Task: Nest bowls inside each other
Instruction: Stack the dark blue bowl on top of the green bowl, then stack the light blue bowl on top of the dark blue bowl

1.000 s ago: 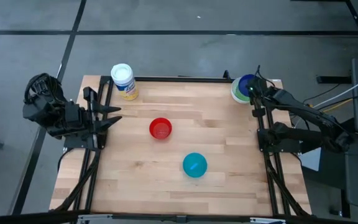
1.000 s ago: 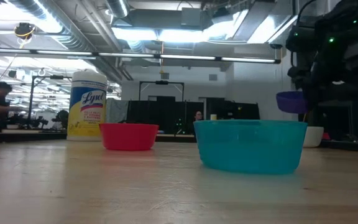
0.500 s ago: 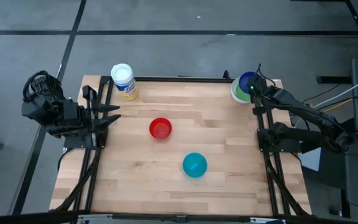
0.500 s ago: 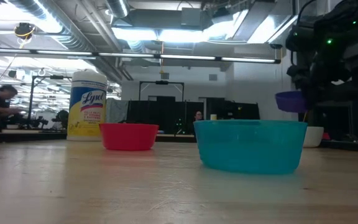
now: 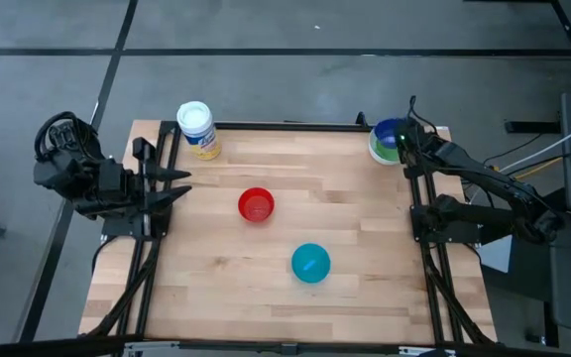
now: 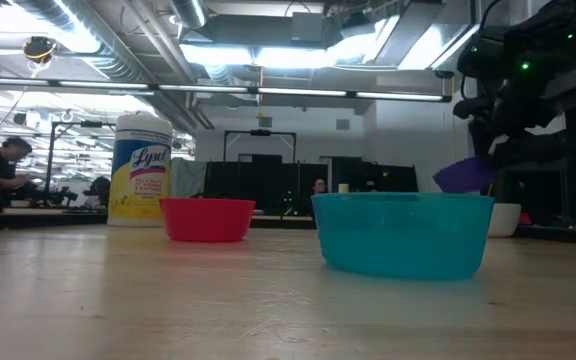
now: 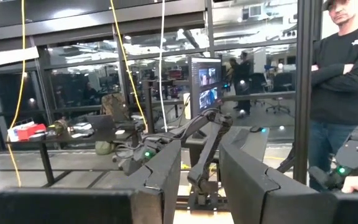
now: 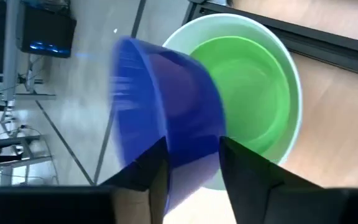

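Note:
At the table's far right corner a green bowl sits nested in a white bowl. A dark blue bowl is tipped steeply over their rim, blurred, its wall between the fingers of my open right gripper. In the low view the blue bowl hangs tilted under that gripper, above the white bowl. A red bowl and a teal bowl stand upright on the table's middle. My left gripper waits open and empty at the left edge. My right gripper points slanting down over the stack. The blue bowl's wall lies in the gap between its parted fingers. I cannot tell whether the fingers touch it.
A white-capped jar with a yellow label stands at the far left corner. Black arm frames run along the left and right edges of the wooden table. A person stands in the room beyond, in the left wrist view.
My right gripper has opened over the stack at the far right corner. The blue bowl, held level and higher before, has sunk a little and tipped toward the green bowl.

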